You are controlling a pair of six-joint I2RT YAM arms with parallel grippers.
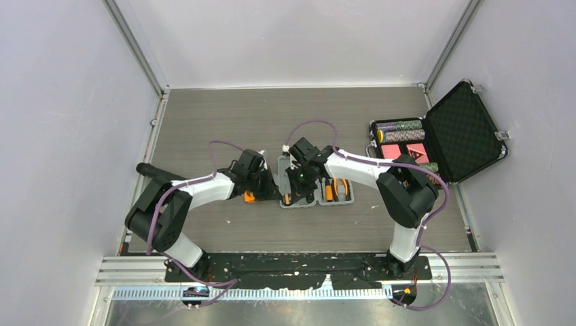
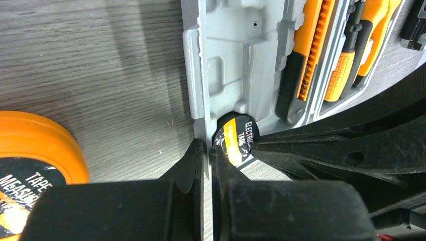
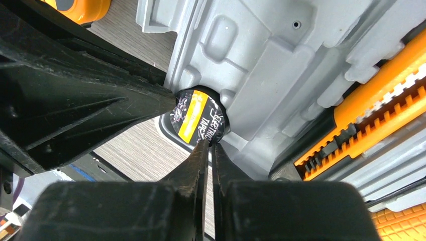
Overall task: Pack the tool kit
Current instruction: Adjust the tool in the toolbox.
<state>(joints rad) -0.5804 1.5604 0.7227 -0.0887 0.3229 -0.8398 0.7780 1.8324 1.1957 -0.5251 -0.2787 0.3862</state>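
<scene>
**Item:** electrical tape roll (image 3: 198, 118).
**Location:** round recess at the near-left corner of the open tool kit case (image 2: 236, 65), label showing. It looks tilted rather than seated flush.
**Right gripper** (image 3: 208, 150): jaws pressed together and empty, tips touching the roll's rim. The roll lies straight ahead of them (best placed for a downward press).
**Left gripper** (image 2: 203, 158): jaws also together, at the case's left rim with the roll just to its right. Whether it pinches the rim cannot be told.
**Tape measure** (image 2: 30, 150): on the table left of the case, not yet packed.
</scene>
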